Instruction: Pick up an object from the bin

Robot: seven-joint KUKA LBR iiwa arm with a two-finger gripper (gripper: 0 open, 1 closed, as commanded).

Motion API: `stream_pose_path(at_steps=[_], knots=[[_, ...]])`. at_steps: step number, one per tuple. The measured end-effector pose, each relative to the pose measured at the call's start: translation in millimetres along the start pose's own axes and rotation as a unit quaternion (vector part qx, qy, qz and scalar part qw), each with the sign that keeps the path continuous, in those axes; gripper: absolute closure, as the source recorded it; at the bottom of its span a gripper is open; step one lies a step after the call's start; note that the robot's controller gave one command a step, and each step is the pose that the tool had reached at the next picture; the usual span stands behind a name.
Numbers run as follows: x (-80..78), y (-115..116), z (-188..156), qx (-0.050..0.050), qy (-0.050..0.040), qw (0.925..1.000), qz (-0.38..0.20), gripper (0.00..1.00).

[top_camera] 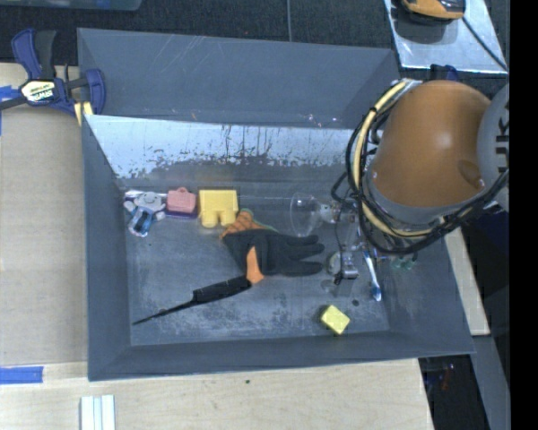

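My gripper (345,262), apart or together I cannot tell, sits low just right of the black and orange thing (273,253) in the middle of the bin (251,88), so I should center over it before squeezing.

One camera looks down on the grey bin (251,79), slightly sideways

1. Pincer (345,265): just right of the black-and-orange glove (282,253). Upper body hidden beneath the arm's orange cover (430,146) and cable loops.
2. Bin (412,303): right wall, right of the glove, largely covered by that cover.
3. Clear item (302,210), above-right of the glove: outline faint, kind not determinable.
4. White, blue and red item (143,211), well left of the glove: too small to identify.
5. Orange piece (242,220), at the glove's upper left: separate or attached, not determinable.
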State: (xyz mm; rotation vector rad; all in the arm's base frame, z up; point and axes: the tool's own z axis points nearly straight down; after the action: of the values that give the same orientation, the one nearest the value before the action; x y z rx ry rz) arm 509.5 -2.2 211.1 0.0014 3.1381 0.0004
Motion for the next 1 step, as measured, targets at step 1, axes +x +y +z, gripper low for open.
stream_pose_path(at_steps=[1], knots=[[-44.0,10.7,105.6,0.0,-0.0031,0.9985,0.055,0.0]])
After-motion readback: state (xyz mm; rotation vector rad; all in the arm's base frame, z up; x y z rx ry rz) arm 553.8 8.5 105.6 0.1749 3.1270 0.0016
